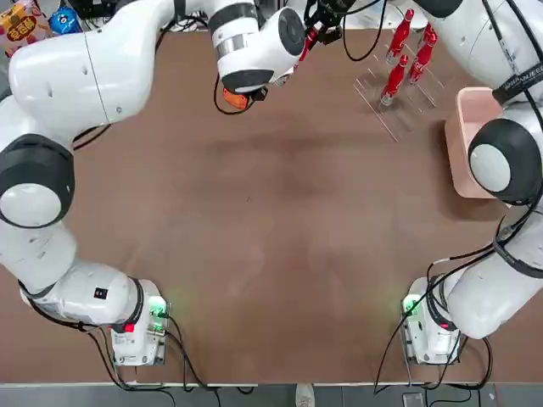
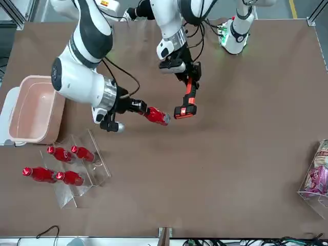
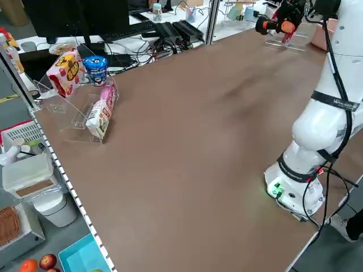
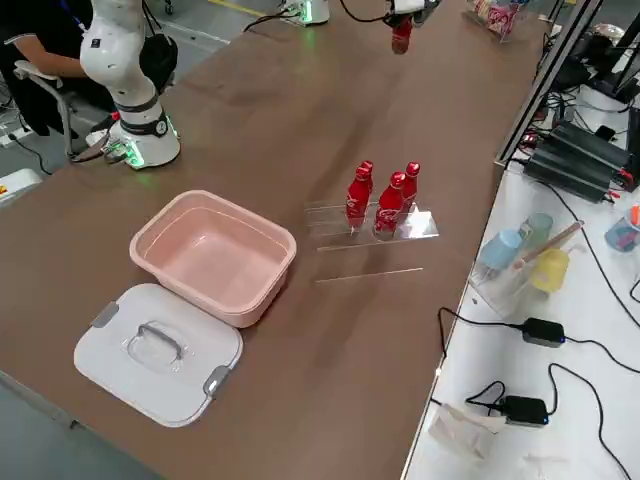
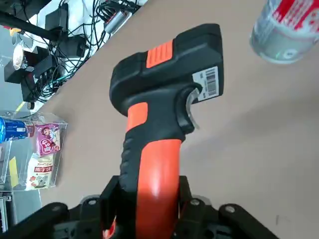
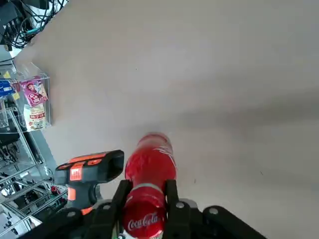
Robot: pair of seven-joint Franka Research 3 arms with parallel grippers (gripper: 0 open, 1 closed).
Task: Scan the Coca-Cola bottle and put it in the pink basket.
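Note:
My right gripper [image 2: 140, 108] is shut on the Coca-Cola bottle [image 2: 157, 116], a slim red bottle held roughly level above the table. The right wrist view shows the bottle [image 6: 149, 174] clamped between the fingers [image 6: 121, 193]. My left gripper [image 2: 190, 83] is shut on the handle of a black and orange scanner [image 2: 186, 104], whose head hangs just beside the bottle's free end. In the left wrist view the scanner [image 5: 162, 119] fills the picture, with the bottle's end [image 5: 285, 30] past its head. The pink basket [image 2: 49, 110] stands open at the table's right edge, with nothing in it.
A clear rack with several more red bottles [image 2: 60, 164] stands at the far right of the table, next to the basket. A white lid [image 4: 155, 350] lies beside the basket [image 4: 215, 255]. A clear stand with snack packs [image 3: 85, 96] sits at the far left.

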